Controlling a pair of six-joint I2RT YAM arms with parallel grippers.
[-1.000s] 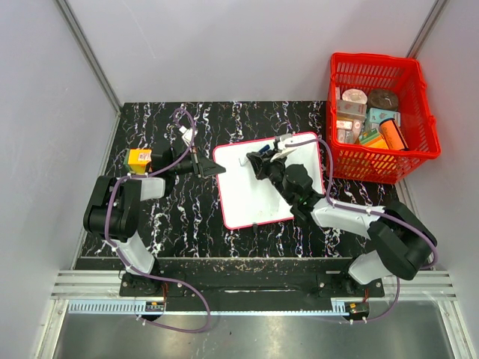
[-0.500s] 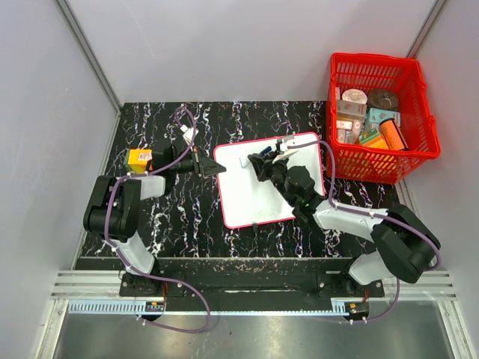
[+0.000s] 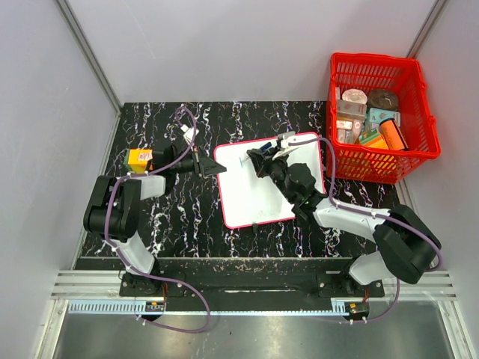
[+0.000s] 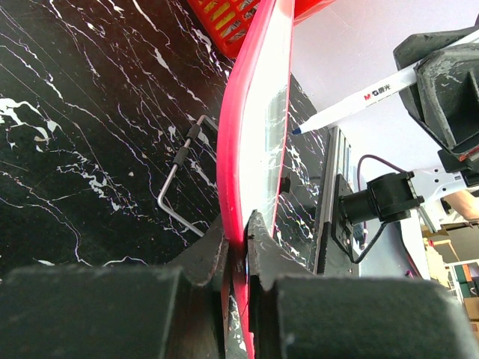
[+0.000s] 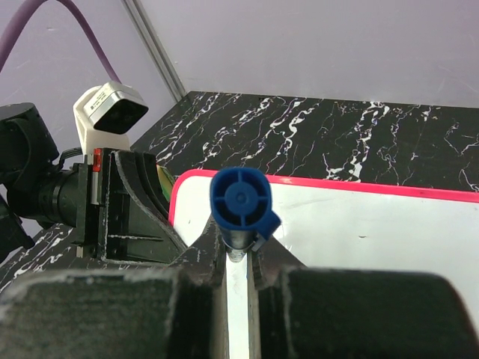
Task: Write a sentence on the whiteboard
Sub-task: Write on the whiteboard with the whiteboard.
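Mid-desk lies the whiteboard (image 3: 251, 198), its left edge pinched by the left tool (image 4: 236, 247); the right tool (image 5: 238, 254) grips a marker (image 5: 239, 198). The far-right-corner basket (image 3: 372, 57) holds boxes and tins.

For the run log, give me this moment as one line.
left gripper: shut on whiteboard edge | right gripper: shut on marker | marker tip: near whiteboard's far-left corner | sentence: one short blue mark

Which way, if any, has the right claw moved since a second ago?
Yes, slightly: the right claw, gripping the marker, has risen.
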